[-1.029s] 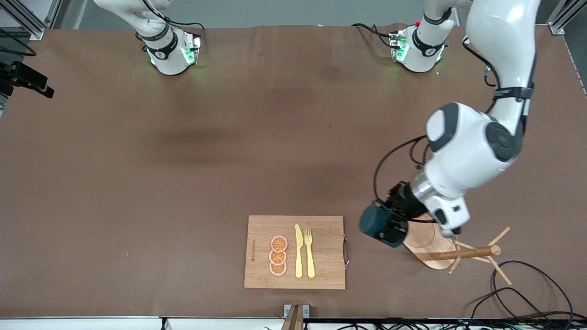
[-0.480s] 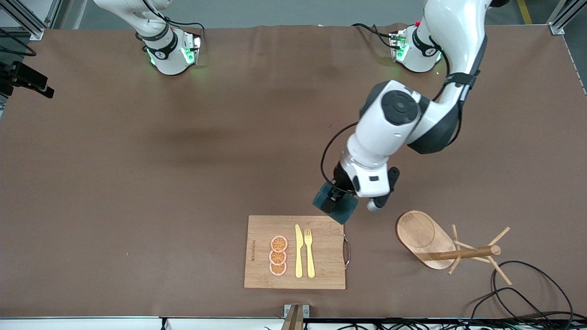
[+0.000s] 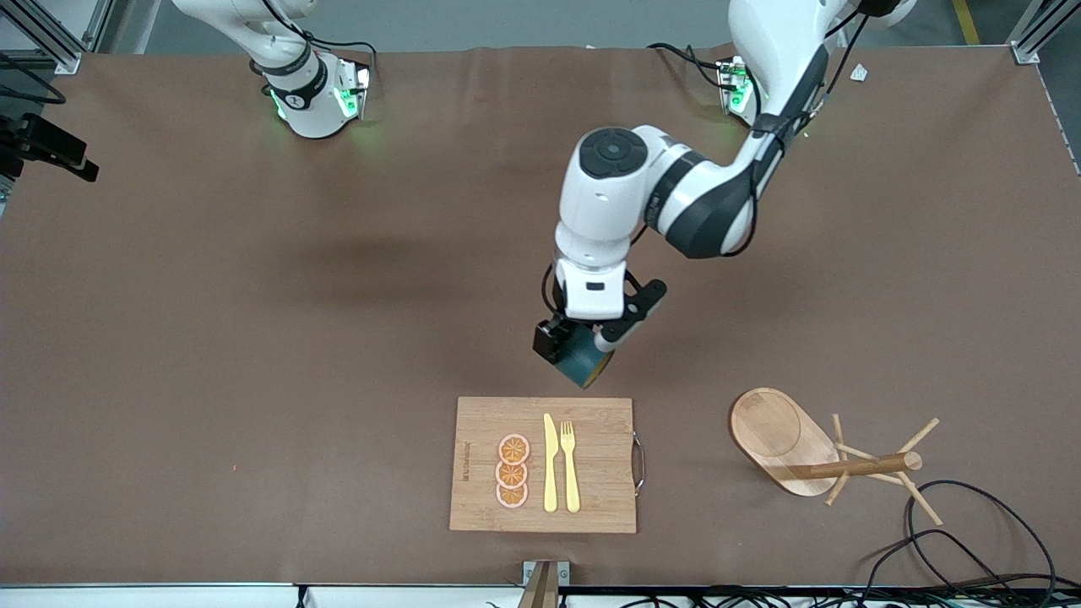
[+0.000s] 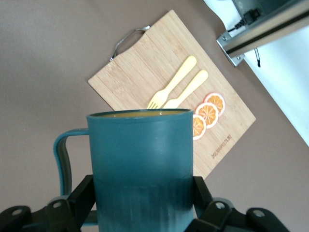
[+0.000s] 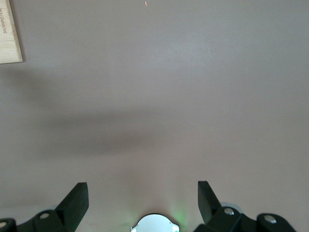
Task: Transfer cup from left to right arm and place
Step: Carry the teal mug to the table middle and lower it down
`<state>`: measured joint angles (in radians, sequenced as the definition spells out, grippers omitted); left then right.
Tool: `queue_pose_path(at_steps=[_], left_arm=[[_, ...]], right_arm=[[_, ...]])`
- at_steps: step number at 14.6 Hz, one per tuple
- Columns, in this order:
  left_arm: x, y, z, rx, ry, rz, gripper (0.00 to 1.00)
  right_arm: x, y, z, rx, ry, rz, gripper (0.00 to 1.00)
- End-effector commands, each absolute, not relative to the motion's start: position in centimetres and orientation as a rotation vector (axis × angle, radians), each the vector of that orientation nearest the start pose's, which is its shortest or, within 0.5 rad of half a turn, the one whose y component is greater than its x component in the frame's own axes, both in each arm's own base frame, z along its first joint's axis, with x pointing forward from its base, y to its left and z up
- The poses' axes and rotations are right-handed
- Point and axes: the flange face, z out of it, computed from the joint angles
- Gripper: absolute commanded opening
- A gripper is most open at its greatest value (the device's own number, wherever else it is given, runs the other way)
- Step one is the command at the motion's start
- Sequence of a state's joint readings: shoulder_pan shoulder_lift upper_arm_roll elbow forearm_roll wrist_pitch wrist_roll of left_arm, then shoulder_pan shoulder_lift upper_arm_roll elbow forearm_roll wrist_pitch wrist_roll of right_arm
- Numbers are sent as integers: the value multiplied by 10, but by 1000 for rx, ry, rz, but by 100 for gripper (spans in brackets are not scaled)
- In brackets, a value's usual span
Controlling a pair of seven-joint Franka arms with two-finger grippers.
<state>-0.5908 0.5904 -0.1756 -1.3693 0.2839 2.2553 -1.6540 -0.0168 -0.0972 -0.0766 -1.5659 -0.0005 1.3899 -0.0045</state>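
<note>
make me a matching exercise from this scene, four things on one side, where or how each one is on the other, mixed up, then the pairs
Things:
1. cup
2. right gripper
3. orange slices
4. mug tree

Places or states:
A. standing upright on the table toward the left arm's end
B. open, holding nothing, above bare table
C. clamped in the left gripper, in the air above the table just off the cutting board's edge
D. in a row on the cutting board beside the yellow knife and fork

Pairs: 1-C, 2-B, 3-D, 4-A
</note>
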Motion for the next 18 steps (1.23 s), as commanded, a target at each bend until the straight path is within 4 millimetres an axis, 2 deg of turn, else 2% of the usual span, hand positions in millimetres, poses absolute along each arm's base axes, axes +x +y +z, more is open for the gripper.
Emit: queue_pose_path(at_steps=[1, 3, 8, 11, 18], left_arm=[[544, -513, 403, -3074, -1210, -520, 84], [529, -530, 387, -3058, -1166, -568, 84], [493, -566, 368, -3032, -1064, -731, 84], [472, -584, 356, -3002, -1020, -843, 84], [422, -618, 296, -2854, -808, -1173, 84]], right_arm=[[501, -51, 663, -3122, 133, 119, 100], [501, -49, 662, -3123, 125, 124, 100], [502, -50, 663, -3123, 118, 112, 100], [502, -50, 663, -3123, 58, 102, 100], [501, -48, 663, -3113, 61, 115, 100]])
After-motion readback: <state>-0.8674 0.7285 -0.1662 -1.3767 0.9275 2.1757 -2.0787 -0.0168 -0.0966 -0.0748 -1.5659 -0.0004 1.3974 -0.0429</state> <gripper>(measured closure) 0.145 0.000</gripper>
